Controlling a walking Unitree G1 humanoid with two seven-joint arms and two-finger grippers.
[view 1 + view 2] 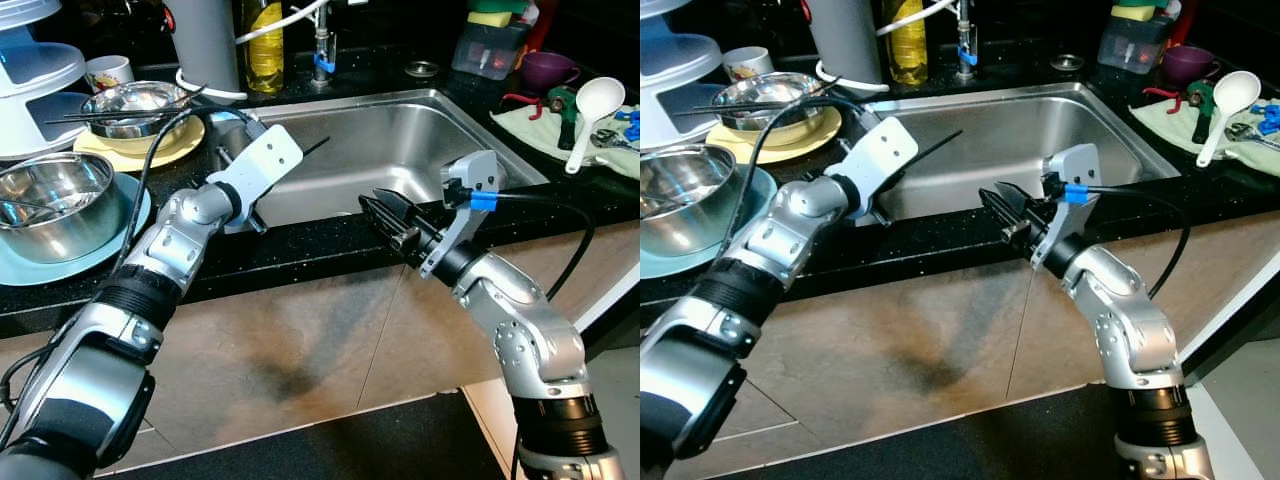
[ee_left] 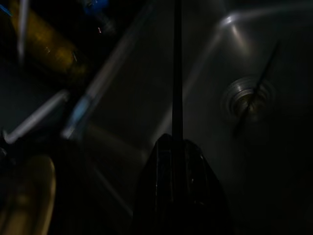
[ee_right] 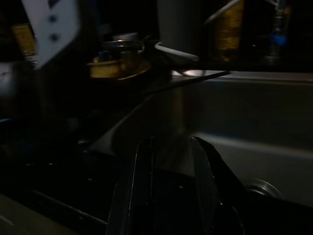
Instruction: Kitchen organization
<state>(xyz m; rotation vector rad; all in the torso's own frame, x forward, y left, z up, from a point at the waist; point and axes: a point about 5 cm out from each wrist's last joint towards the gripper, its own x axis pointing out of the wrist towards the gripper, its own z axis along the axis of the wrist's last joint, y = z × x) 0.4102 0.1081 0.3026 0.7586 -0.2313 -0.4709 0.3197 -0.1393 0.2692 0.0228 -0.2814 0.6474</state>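
a black, white-speckled countertop is seen around a silver steel sink. at upper left, a silver bowl is set on a pale blue plate, another bowl on a yellow plate. at upper right are shown a white ladle and purple cup.

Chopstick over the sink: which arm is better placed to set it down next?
Left, probably. The left gripper is shut on the chopstick, already over the sink. The right gripper hovers open at the front rim.
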